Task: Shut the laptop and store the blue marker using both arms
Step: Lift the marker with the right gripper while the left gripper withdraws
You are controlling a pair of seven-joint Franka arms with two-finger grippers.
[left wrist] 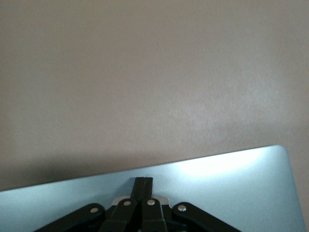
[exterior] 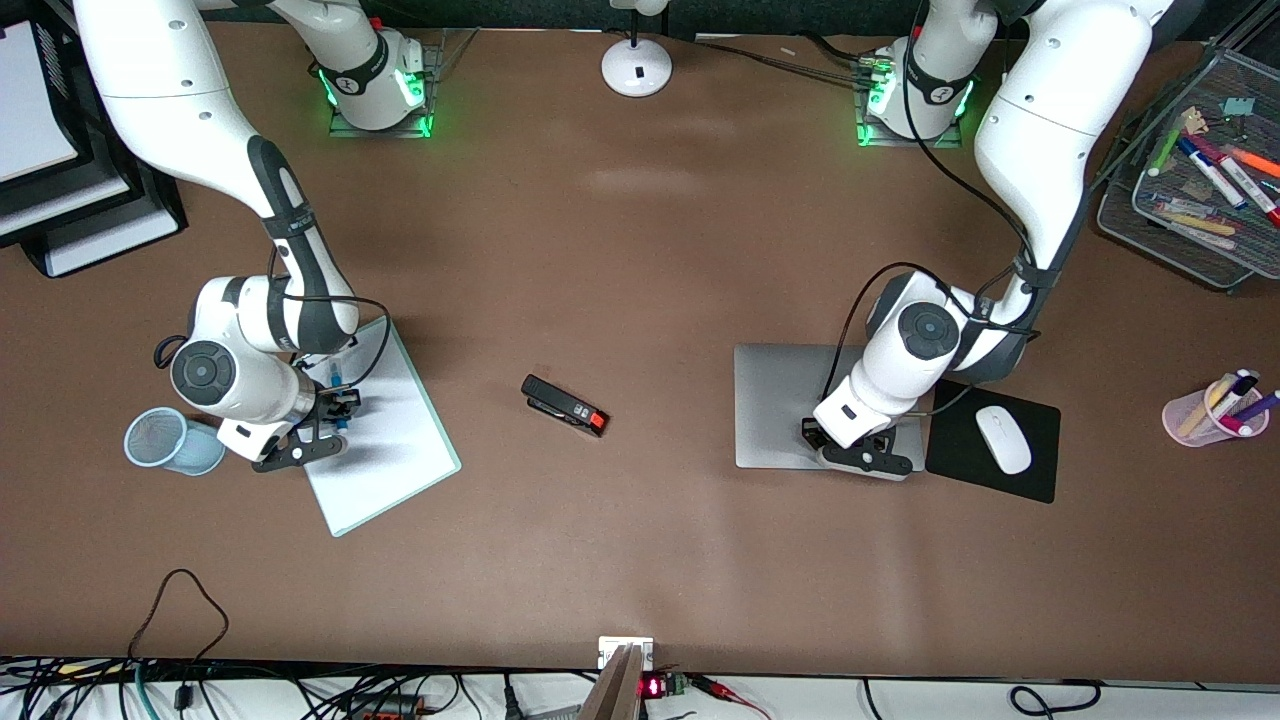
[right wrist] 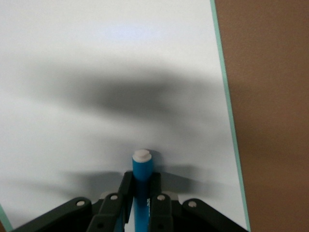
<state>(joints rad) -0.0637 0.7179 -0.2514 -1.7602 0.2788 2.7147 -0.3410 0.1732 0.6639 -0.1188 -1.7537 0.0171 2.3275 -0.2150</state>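
White board (exterior: 385, 440) nearest, laptop (exterior: 780, 405) closed flat on the table (exterior: 640, 560)
Front: right gripper (exterior: 335, 420) over the board; left gripper (exterior: 865, 455) on the laptop lid. Left wrist: jaws together on the lid. Right wrist: jaws closing on the blue marker (right wrist: 142, 176) above the board

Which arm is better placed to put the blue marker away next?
Right. The right end effector is already closing on the blue marker over the whiteboard, beside the mesh cup; the left end effector is shut on the closed laptop.

silver-grey laptop (exterior: 780, 400) lies shut flat beside the mouse pad; blue marker (right wrist: 142, 183), whitish-tipped, over the whiteboard.
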